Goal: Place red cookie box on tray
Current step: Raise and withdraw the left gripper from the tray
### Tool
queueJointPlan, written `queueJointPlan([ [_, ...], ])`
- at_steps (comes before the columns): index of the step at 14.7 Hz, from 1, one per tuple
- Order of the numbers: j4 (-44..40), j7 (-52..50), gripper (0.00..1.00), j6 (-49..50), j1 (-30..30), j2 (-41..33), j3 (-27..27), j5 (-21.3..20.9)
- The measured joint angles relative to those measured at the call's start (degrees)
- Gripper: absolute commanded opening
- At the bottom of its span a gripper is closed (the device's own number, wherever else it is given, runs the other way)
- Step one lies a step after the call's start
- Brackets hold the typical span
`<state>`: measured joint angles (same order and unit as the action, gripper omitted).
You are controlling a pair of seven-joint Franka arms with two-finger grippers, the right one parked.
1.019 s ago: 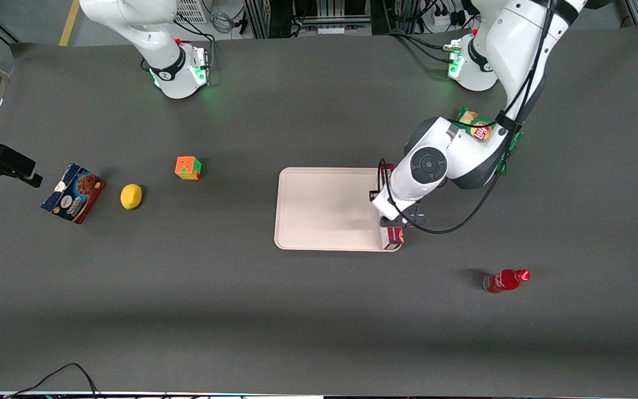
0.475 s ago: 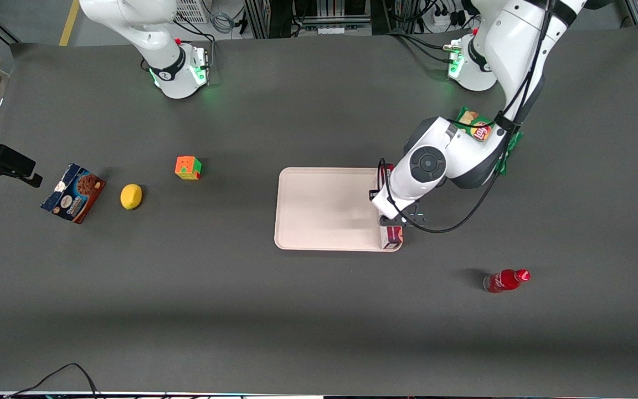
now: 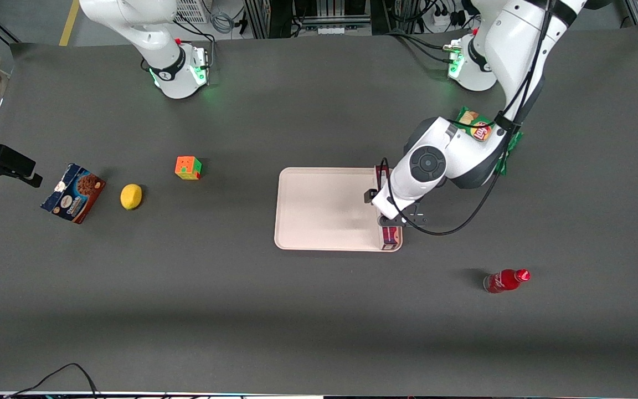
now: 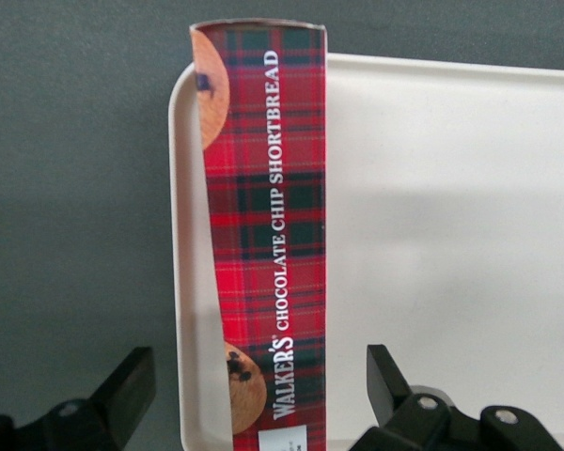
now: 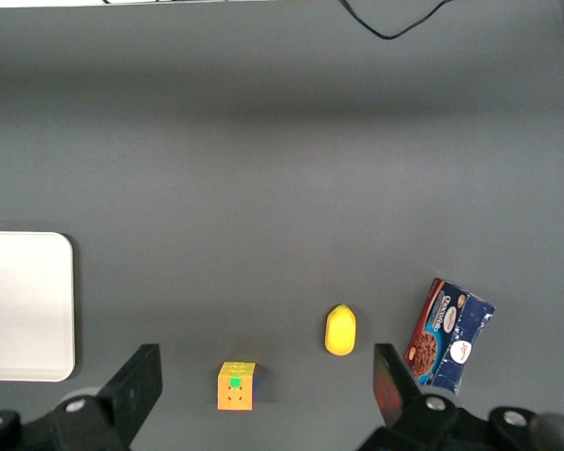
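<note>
The red cookie box, a long tartan carton, lies on the pale pink tray along the rim at the working arm's end. In the front view only its two ends show, the far one beyond the wrist and the near one under it, at the tray's near corner. My left gripper hangs just above the box with its jaws wide apart, one black finger over the table and the other over the tray, neither touching the carton. In the front view the gripper is mostly hidden by the wrist.
A red bottle lies on the table nearer the camera than the tray. A green chips bag sits under the working arm. A colour cube, a lemon and a blue-and-brown cookie box lie toward the parked arm's end.
The box's near end has sunk slightly and shifted a little inward on the tray. A black finger part now sticks out farther beside the wrist, so the jaws have spread.
</note>
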<state>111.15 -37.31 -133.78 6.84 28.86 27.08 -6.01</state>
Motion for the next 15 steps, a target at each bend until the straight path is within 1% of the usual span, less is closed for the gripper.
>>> queueJointPlan([
  [4, -3.44, -0.44, 1.00, 0.96, -0.08, -0.22, 0.00, 0.05],
  [8, -12.76, -0.36, 1.00, 11.01, -0.24, -0.81, -0.07, 0.08],
  [10, -17.11, 2.10, 1.00, 16.28, -1.02, -1.94, -0.27, 0.35],
  [12, -19.00, 7.11, 1.00, 19.53, -3.21, -3.98, -1.30, 3.70],
  [13, -19.36, 10.28, 1.00, 20.97, -4.48, -5.34, -2.53, 5.46],
  [15, -19.73, 17.05, 1.00, 24.59, -6.26, -8.45, -6.39, 7.19],
])
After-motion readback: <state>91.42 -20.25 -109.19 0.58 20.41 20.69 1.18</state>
